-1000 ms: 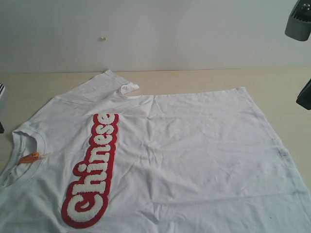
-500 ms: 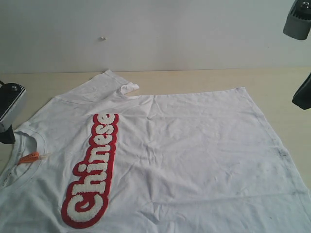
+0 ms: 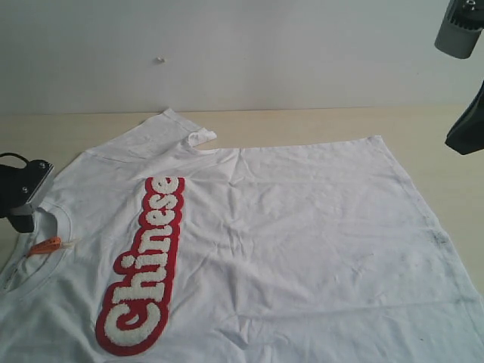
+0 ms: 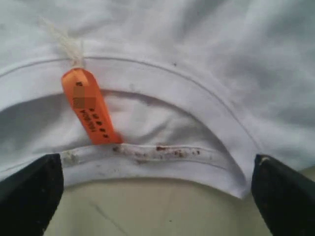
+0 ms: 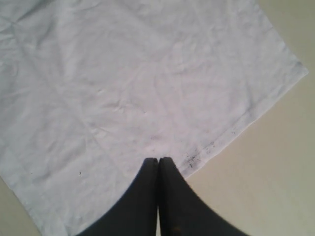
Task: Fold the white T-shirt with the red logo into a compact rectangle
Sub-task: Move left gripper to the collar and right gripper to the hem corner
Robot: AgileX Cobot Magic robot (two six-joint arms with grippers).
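Left end effector [image 4: 157, 199] spread wide, holding nothing, at ribbed collar [image 4: 162, 164] of white cotton T-shirt [image 3: 302, 227] | right end effector [image 5: 158, 164] pressed closed, empty, over hem [image 5: 231, 132]

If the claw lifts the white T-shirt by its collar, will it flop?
Probably flop: the white T-shirt lies wrinkled, so it should droop. Thin cloth, so likely light. The thick red logo may bend less.
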